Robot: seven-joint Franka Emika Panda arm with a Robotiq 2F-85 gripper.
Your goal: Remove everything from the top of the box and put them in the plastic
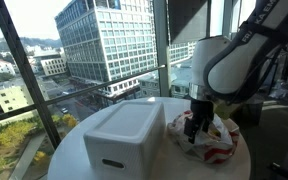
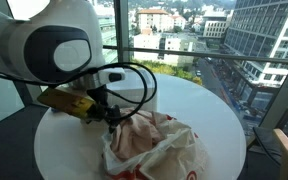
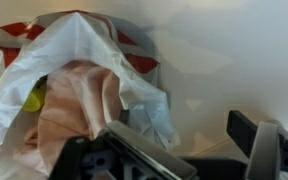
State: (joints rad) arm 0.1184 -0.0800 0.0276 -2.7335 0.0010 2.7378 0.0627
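A white rectangular box (image 1: 129, 135) stands on the round white table (image 1: 84, 145); nothing shows on its top. It is mostly hidden behind the arm in an exterior view (image 2: 136, 86). A white plastic bag with red print (image 1: 216, 138) (image 2: 156, 146) lies beside it. The wrist view shows the bag (image 3: 74, 50) holding a pink cloth (image 3: 76, 108) and a yellow item (image 3: 34, 98). My gripper (image 1: 194, 126) (image 2: 110, 116) (image 3: 189, 142) hovers at the bag's edge, open and empty, with bare table between the fingers.
Tall windows with dark frames (image 1: 39, 90) stand right behind the table. A wooden chair is at the side. Bare table surface (image 2: 216, 108) lies past the bag.
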